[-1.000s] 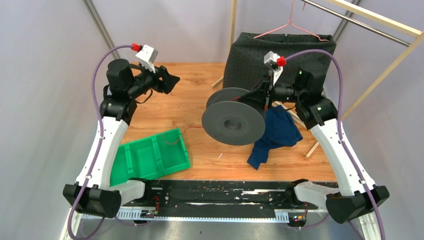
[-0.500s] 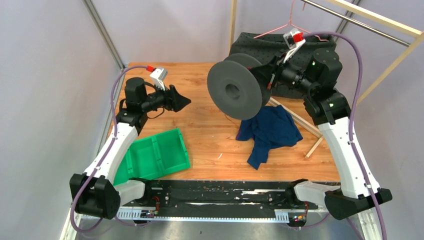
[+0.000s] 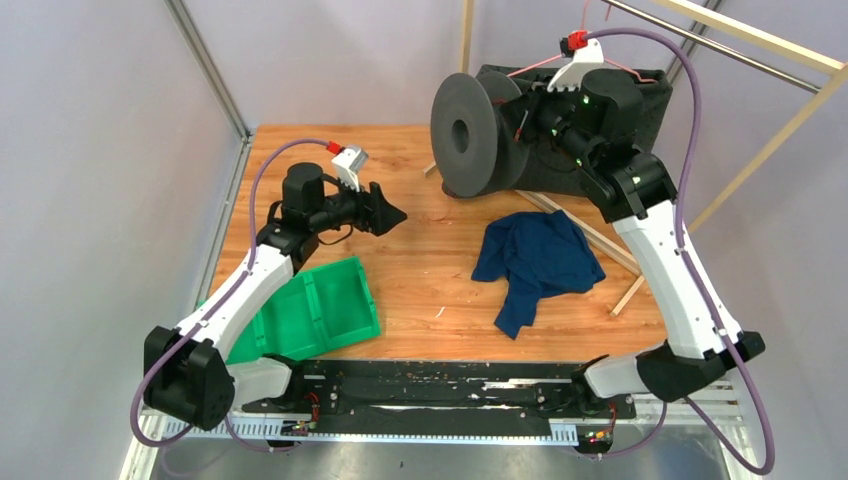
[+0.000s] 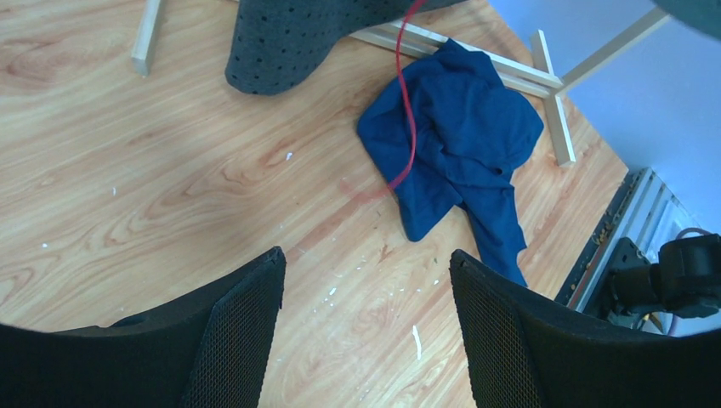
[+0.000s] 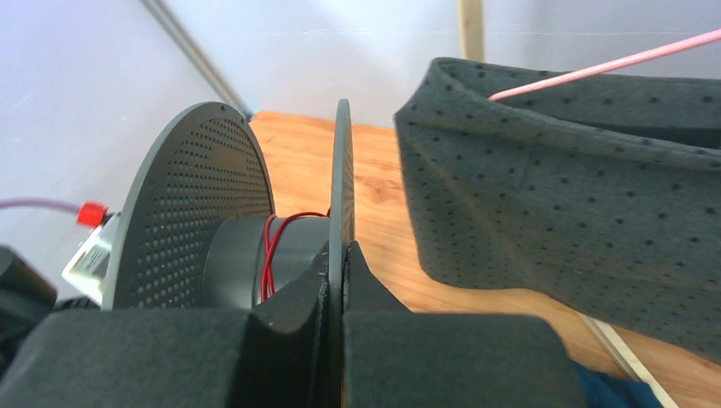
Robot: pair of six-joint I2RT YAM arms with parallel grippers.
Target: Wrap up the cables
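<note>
Wooden table (image 3: 420,290) ends near the spool (image 3: 450,165) pinched by the right hand (image 5: 340,263).

The left arm (image 3: 225,305) and right arm (image 3: 665,270) have white shells, black joints and black bases. A purple hose (image 3: 283,146) loops to a red plug (image 3: 333,147) by each white wrist camera (image 3: 350,163); the fingers (image 4: 234,340) of the left gripper (image 4: 367,280) are black, mesh-textured
</note>
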